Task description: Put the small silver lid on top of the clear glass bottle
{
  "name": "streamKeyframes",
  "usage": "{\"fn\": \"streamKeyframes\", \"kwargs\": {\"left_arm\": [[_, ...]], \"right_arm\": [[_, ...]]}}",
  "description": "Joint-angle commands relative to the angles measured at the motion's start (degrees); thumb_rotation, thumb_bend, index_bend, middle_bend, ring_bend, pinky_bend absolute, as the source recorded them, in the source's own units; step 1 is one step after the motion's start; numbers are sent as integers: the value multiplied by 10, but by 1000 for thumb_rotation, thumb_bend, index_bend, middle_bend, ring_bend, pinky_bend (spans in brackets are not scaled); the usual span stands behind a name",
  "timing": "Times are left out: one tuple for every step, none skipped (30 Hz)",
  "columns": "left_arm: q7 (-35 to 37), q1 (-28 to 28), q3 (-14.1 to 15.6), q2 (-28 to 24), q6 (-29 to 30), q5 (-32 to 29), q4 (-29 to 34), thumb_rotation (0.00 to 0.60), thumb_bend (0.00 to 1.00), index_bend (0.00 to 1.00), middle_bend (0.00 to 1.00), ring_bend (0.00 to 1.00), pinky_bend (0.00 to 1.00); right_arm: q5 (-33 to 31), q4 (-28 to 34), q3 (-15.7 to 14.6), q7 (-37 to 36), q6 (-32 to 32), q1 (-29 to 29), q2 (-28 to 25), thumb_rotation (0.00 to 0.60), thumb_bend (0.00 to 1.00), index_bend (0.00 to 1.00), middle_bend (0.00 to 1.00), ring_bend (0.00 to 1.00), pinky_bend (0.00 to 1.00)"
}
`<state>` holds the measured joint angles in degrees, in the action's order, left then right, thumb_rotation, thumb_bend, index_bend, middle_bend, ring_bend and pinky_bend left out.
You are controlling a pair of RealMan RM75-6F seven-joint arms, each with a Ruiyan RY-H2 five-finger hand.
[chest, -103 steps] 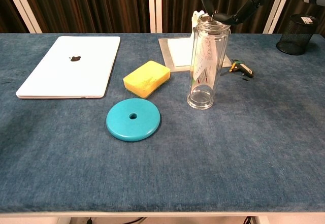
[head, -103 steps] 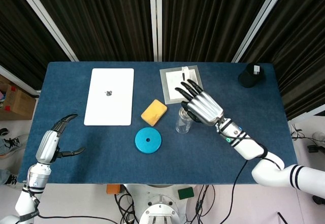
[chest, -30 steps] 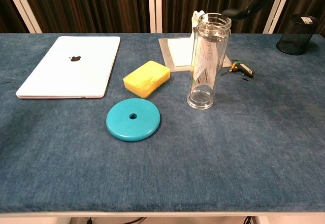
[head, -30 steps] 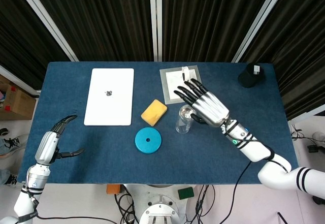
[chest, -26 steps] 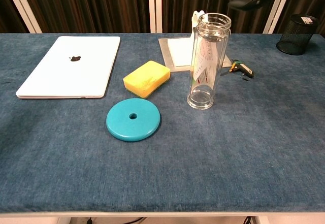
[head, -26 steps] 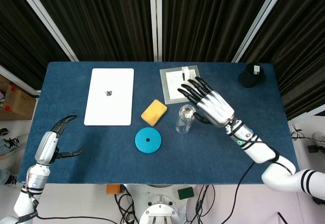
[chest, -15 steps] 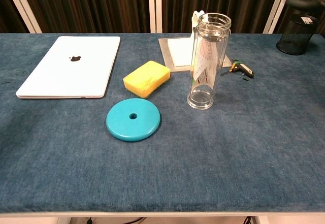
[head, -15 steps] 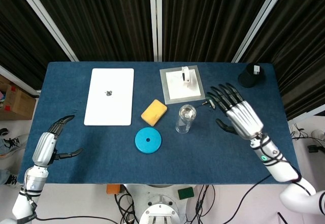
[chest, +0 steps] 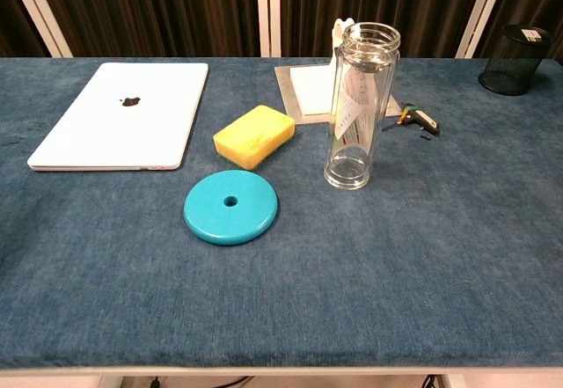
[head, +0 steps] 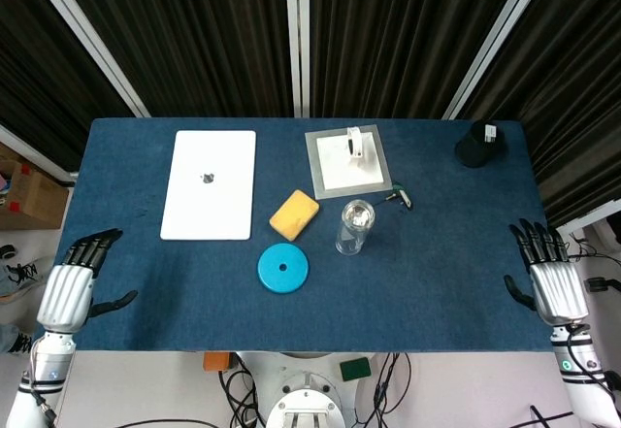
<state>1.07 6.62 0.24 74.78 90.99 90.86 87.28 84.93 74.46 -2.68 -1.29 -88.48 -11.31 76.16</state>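
The clear glass bottle stands upright mid-table, right of the yellow sponge; the chest view shows the bottle with a paper label inside. From above, the bottle's mouth is open, with no lid in it. From the chest view I cannot make one out at the rim. My right hand hangs off the table's front right corner, fingers spread, holding nothing. My left hand is at the front left corner, also spread and empty. Neither hand shows in the chest view.
A white laptop lies at the back left. A yellow sponge and a teal disc lie left of the bottle. Behind it is a grey mat with a small white object. A small tool and a black mesh cup are to the right.
My right hand has left the bottle and drawn back to the front right corner, empty. My left hand has sunk a little toward the front edge. The bottle has not moved.
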Motion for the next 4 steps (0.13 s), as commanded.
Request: {"fn": "streamKeyframes", "kwargs": {"left_arm": [[-164, -43, 18, -28, 6, -41, 55, 381, 46, 125, 105, 100, 145], [-161, -47, 21, -29, 7, -42, 58, 353, 46, 124, 103, 99, 143], [-156, -51, 23, -30, 9, -43, 56, 339, 46, 124, 103, 98, 142], [-152, -54, 23, -29, 10, -44, 53, 334, 46, 124, 103, 99, 142]], "right_arm": [[-2, -1, 1, -6, 13, 4, 2, 600, 292, 0, 0, 0, 0], [-3, -1, 1, -7, 19, 4, 4, 600, 292, 0, 0, 0, 0], [-2, -2, 0, -7, 26, 4, 7, 600, 291, 0, 0, 0, 0], [-1, -4, 0, -6, 30, 4, 10, 600, 291, 0, 0, 0, 0]]}}
